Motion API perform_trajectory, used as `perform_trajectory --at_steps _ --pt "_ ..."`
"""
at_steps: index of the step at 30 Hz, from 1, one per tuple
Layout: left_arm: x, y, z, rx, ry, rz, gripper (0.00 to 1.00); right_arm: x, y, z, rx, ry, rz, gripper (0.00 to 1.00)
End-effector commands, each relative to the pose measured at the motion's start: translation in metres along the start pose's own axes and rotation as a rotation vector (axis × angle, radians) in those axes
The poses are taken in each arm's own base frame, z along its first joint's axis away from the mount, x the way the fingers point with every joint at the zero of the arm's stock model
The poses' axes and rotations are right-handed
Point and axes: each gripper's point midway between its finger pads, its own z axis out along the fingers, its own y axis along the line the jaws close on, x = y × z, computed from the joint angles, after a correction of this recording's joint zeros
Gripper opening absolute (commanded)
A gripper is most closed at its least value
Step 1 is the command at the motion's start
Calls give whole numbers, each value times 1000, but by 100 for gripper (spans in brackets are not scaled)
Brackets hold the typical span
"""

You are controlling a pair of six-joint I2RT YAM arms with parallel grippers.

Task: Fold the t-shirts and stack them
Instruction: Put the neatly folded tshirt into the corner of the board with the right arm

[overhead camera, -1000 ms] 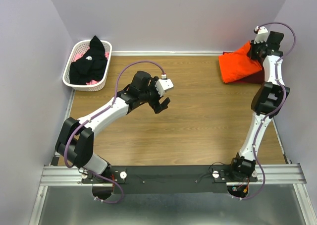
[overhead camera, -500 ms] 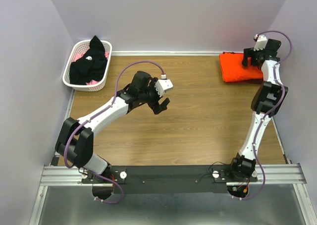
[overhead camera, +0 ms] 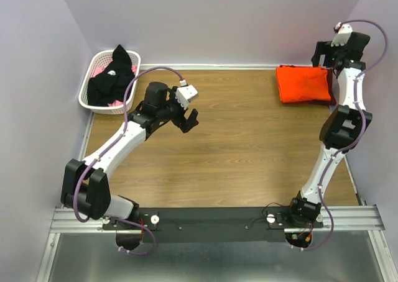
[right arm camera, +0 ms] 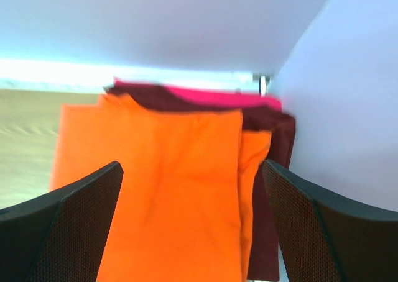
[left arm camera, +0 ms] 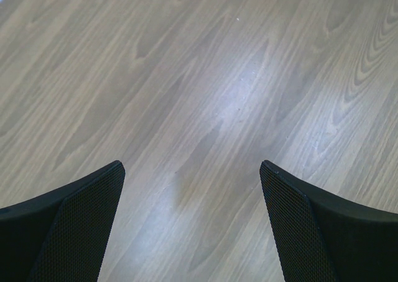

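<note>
Where the wood-grain tabletop meets the far right corner, a bright orange soft cloth t-shirt lies folded into a flat rectangle. It is on top of a dark maroon folded t-shirt, whose edge shows along its right and far sides. A strip of pink cloth peeks out at the far edge. The right gripper hangs above this pile, its mesh-textured black fingers spread wide with nothing between them. The left gripper hovers over bare, faintly glossy wood left of centre, jaws equally wide and empty. A crumpled black t-shirt sits heaped in the white slotted plastic basket at the far left corner.
</note>
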Motion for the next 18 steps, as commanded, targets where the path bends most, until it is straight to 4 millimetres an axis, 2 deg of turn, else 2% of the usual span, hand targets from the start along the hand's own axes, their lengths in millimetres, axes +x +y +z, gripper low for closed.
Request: perform_trajectory --at_steps 1,5,6,7,9,13,18 --pt "-12 -4 -11 11 -73 -2 97 -37 10 -23 -35 -86 95 100" --pt "-12 -2 -12 -3 -82 13 98 -26 30 -11 -122 -63 285 100" --pt "-11 0 -11 -7 -80 12 98 -16 42 -5 -182 -45 320 100" --pt "-9 -1 -12 -7 -76 19 98 -15 48 -2 -216 -41 367 100" --pt "-6 0 -10 -6 -65 17 98 6 57 14 -266 -2 424 100" --pt "0 2 -7 -7 -43 12 98 29 47 38 -204 6 463 96" --pt "10 6 1 0 -2 -8 98 47 13 63 -83 -46 446 91"
